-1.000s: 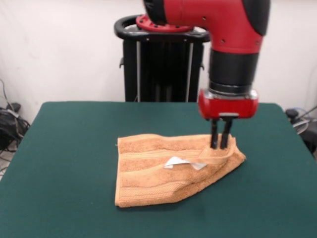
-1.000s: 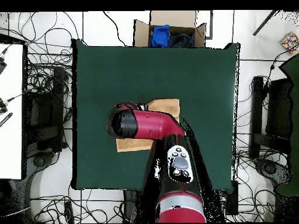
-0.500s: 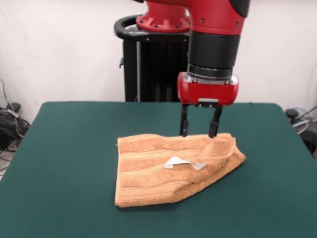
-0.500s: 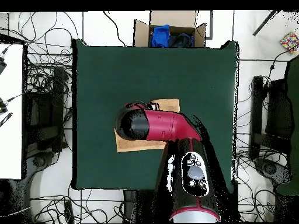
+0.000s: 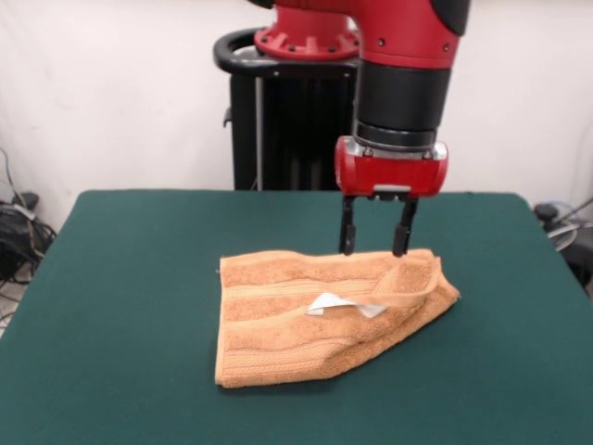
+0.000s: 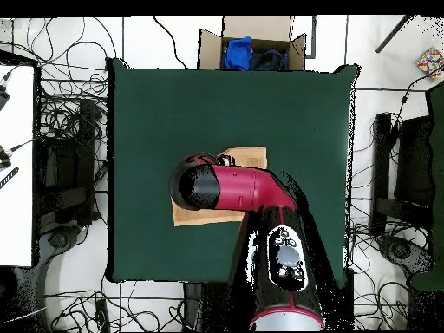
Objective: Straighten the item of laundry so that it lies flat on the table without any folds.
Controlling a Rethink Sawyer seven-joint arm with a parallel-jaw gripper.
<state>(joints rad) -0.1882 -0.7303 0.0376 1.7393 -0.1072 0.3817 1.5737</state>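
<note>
The orange-tan towel (image 5: 320, 315) lies on the dark green table (image 5: 130, 315) near its middle. Its right corner is folded back over itself, with a raised flap at the right end and the white care tag (image 5: 334, 303) showing on top. My gripper (image 5: 375, 250) hangs open and empty well above the towel, a little left of the raised flap. In the overhead view the red arm (image 6: 225, 186) covers most of the towel (image 6: 247, 157); only its edges show, and the gripper is hidden under the arm.
The black pedestal (image 5: 296, 120) stands behind the table's far edge. A cardboard box (image 6: 253, 48) with blue and dark cloth sits past the table's edge in the overhead view. Cables lie on the floor around the table.
One second ago the gripper was shut above the towel's right flap. It has opened, risen and moved a little to the left. The towel stays folded.
</note>
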